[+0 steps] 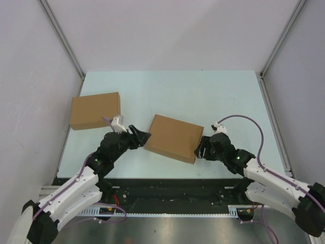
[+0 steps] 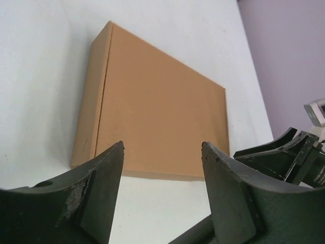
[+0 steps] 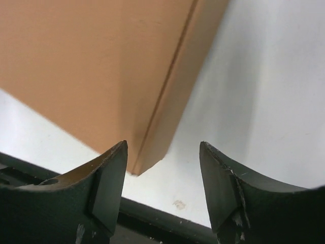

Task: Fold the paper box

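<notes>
The paper box [image 1: 174,138] lies closed and flat in the middle of the table, a shallow brown rectangle turned at an angle. My left gripper [image 1: 143,136] stands open just off its left end. In the left wrist view the paper box [image 2: 157,112] lies beyond the left gripper [image 2: 162,147], with its near edge showing between the fingertips. My right gripper [image 1: 199,149] stands open at the box's near right corner. In the right wrist view that corner of the paper box [image 3: 101,66] sits just ahead of the right gripper [image 3: 163,147], close to the left finger, apart from both.
A second plain brown cardboard box [image 1: 95,110] sits at the back left of the pale table [image 1: 203,91], near the left wall. The table's black front rail [image 1: 167,183] runs just below the paper box. The right arm's fingers [image 2: 284,152] show in the left wrist view.
</notes>
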